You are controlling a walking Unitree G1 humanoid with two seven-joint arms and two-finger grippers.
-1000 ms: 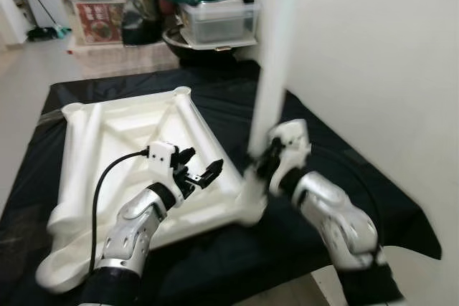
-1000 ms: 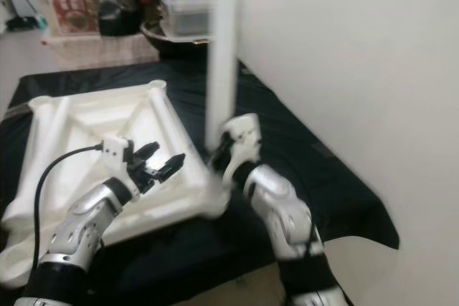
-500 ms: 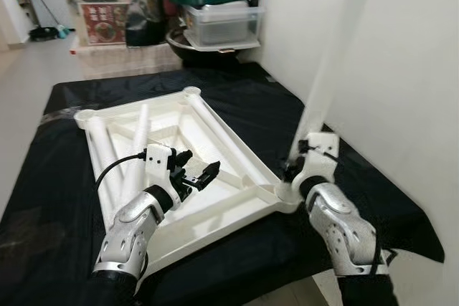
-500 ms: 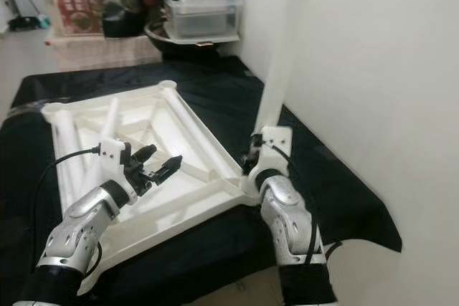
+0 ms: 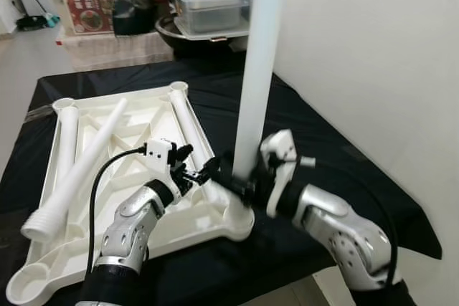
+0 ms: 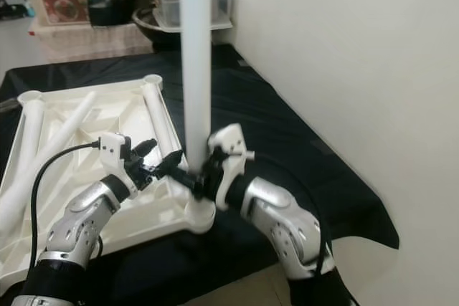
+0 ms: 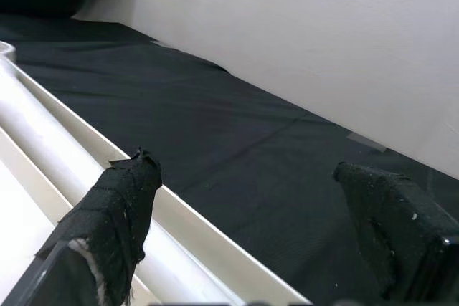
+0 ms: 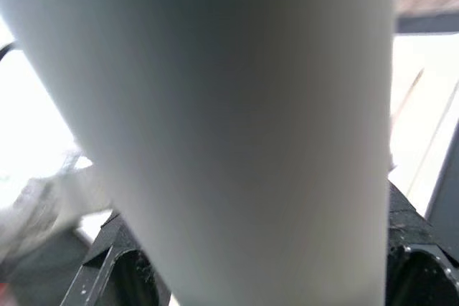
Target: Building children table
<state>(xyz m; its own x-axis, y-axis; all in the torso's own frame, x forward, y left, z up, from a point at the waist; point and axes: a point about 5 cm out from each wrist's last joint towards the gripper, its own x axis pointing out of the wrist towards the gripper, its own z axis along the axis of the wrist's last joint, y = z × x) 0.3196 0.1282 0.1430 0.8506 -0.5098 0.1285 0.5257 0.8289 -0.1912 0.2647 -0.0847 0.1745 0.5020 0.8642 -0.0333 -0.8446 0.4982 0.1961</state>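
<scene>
One white table frame (image 5: 136, 141) lies upside down on the black cloth (image 5: 323, 148), three loose legs (image 5: 75, 170) resting on it. My right fingers (image 5: 240, 180) grip an upright white leg (image 5: 254, 69) at its near corner socket. My left fingers (image 5: 197, 170) hover spread apart just beside it, touching nothing.

A plain white wall (image 5: 373, 62) runs beside the black-covered worktop (image 5: 337, 141); storage bins (image 5: 86, 5) stand on the pale floor (image 5: 18, 55) beyond.

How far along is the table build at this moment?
Early. The tabletop lies upside down on the black cloth. In hand: the right gripper holds one leg upright at the near corner socket. Left: three loose legs lie on the tabletop. The left gripper hovers open.
</scene>
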